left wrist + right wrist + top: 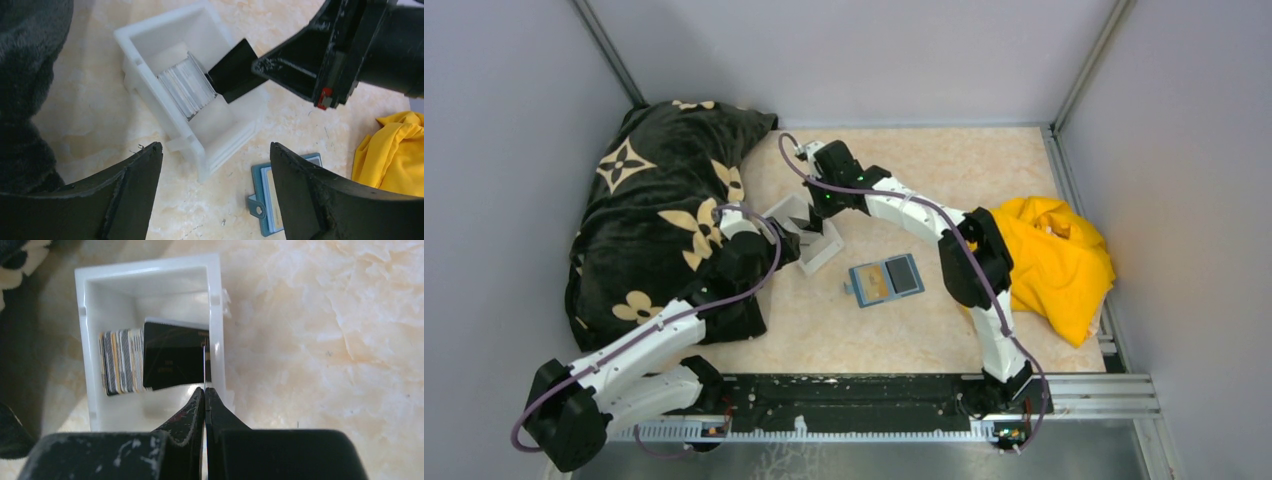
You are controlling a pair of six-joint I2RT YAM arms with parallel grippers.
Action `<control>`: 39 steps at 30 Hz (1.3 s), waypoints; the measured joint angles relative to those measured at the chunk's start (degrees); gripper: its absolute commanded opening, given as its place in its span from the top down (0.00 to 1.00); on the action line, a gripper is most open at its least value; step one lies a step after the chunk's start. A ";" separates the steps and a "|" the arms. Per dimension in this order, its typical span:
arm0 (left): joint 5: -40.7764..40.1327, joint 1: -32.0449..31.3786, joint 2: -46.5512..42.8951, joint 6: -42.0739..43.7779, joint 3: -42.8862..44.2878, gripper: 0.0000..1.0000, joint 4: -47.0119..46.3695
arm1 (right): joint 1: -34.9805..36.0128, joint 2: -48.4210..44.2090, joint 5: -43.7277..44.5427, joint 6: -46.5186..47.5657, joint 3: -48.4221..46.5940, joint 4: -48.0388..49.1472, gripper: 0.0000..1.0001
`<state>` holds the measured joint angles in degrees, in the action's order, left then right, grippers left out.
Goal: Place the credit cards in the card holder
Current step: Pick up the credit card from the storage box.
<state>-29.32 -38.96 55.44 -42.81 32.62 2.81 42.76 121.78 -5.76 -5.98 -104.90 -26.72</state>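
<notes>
A white tray (822,250) (150,30) (150,267) holds a stack of credit cards (187,87) (120,362) standing on edge. My right gripper (809,215) (204,390) reaches into the tray and is shut on one credit card (235,70), which looks dark from the left wrist and is a thin edge (204,365) between its own fingers. The teal card holder (885,280) (262,200) lies open on the table with a tan and a grey card in it. My left gripper (789,245) (216,150) hovers open over the tray's near corner, holding nothing.
A black blanket with tan flower shapes (664,200) is piled at the left, right behind the left arm. A yellow cloth (1049,260) (390,150) lies at the right. The arms' mounting rail (874,400) runs along the near edge.
</notes>
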 measured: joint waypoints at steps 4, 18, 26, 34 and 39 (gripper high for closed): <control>1.86 1.55 0.00 4.55 -0.11 0.14 -3.63 | -0.02 -4.15 0.35 0.70 4.87 0.92 1.00; 26.38 5.31 0.00 19.50 -0.48 0.08 -17.25 | -1.79 -28.26 -2.67 0.07 21.38 3.76 1.00; 48.92 6.88 5.16 24.81 1.33 0.06 -19.32 | -3.15 -44.61 -11.10 -2.91 35.95 4.22 1.00; 63.01 7.32 9.97 25.97 3.82 0.10 -18.99 | -3.21 -50.31 -17.88 -4.61 42.03 4.00 1.00; 69.51 7.67 12.74 26.16 6.40 0.16 -17.77 | -3.67 -50.84 -20.85 -5.22 43.56 4.42 1.00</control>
<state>40.18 -31.29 68.18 -16.64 39.03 -14.96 39.09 70.94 -26.61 -11.20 -61.34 -22.31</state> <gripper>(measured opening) 0.872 0.008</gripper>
